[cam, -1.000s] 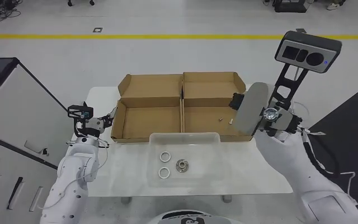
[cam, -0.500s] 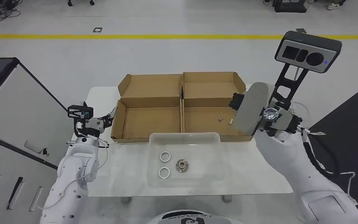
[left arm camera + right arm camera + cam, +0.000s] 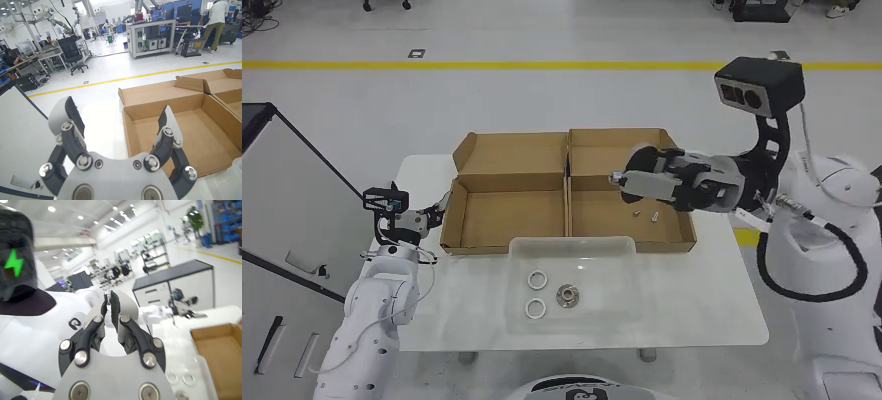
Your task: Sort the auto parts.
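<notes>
Protruding from right jaws' tips: clamped bolt (image 3: 108, 298).

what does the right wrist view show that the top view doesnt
Right wrist view only: a close look at the small screw pinched at the tips of the right gripper, jaws shut on it.

Top view only: two small metal fasteners lying on the floor of the right cardboard box.

Both: the clear tray holding two white rings.
</notes>
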Tool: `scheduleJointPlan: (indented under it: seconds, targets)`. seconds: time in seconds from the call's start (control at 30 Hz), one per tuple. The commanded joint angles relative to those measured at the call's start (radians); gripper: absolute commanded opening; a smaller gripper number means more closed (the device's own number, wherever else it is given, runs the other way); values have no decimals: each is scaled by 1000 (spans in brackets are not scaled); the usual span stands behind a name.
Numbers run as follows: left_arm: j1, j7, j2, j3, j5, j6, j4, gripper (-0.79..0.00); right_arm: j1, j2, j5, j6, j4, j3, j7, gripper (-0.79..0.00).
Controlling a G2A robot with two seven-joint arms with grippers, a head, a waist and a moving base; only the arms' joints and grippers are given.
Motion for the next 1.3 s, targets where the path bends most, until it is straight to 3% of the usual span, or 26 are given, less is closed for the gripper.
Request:
scheduleJointPlan:
  seconds: [0.0,0.17,0.33,0.57,0.8,1.27]
  targets:
    - [0,0,0,0,0,0,0,0,3,15,-97,76,-20,58,98,-785]
    - [0,0,0,0,0,0,0,0,77,39,-266,165,-35,82,268,-785]
    - [0,0,0,0,0,0,0,0,226,57,-509,190,-28,-20,421,-785]
    - [0,0,0,0,0,0,0,0,421,91,-769,147,72,-299,421,-785]
    - [0,0,0,0,0,0,0,0,569,117,-868,104,220,-524,421,-785]
    - [0,0,0,0,0,0,0,0,656,107,-933,94,426,-789,421,-785]
